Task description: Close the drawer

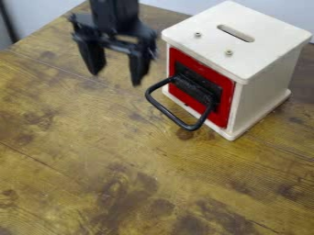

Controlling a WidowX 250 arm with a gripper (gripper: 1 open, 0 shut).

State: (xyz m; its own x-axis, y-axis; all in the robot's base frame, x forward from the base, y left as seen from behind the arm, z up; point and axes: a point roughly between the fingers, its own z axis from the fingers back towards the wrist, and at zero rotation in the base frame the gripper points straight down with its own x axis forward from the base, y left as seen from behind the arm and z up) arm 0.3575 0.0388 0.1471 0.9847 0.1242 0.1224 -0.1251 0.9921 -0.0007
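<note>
The drawer (186,66) shows as a red front with a black plate, set in the face of a cream-white cube housing (245,41). Its red face looks about level with the housing's front. A black loop handle (171,106) sticks out toward the left and rests low over the wooden table. My gripper (114,66) hangs to the left of the handle and above it, touching nothing. It is open, with its two dark fingers (91,61) spread wide and nothing between them.
The housing stands at the back right of a worn wooden table (110,174). One slot is cut into its top. A dark upright object (7,23) stands at the far left edge.
</note>
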